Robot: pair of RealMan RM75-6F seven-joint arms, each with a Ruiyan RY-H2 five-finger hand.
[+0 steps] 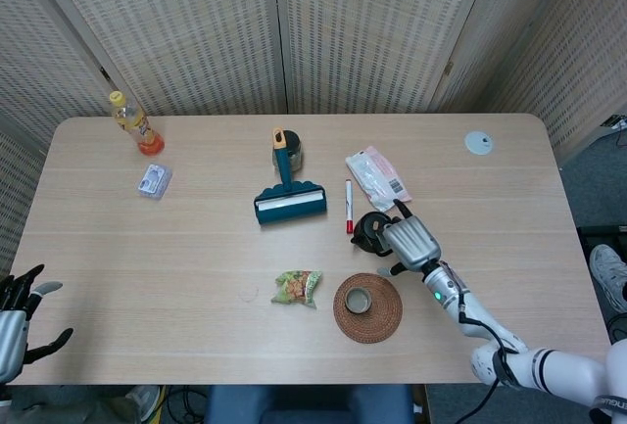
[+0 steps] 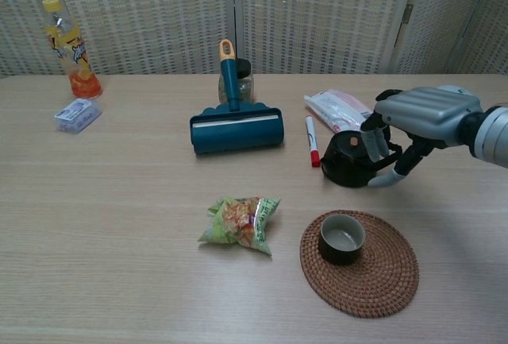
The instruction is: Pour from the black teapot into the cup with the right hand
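Two risks stand out from here. My right hand (image 2: 413, 125) is at the handle side of the black teapot (image 2: 349, 160), right of centre in the chest view, fingers curled around the handle, thumb below; whether the grip is fully closed I cannot tell. If it is loose, I judge the pot may swing or slip when lifted and tipped. The cup (image 2: 341, 237) sits low and small on the woven coaster (image 2: 381, 280), just in front of the pot, so a hasty tilt could spill past its rim.

My left hand (image 1: 18, 316) is empty with fingers spread at the lower left edge of the head view.

Left of the cup lies a snack packet (image 2: 238, 221), clear of the pour. Beside the pot lies a red marker (image 2: 311, 141); behind it a white packet (image 2: 337, 110). Further back are a lint roller (image 2: 236, 125), a small wrapped pack (image 2: 76, 114) and a bottle (image 2: 67, 50) at upper left. Nothing blocks the path over the surface (image 2: 119, 201).
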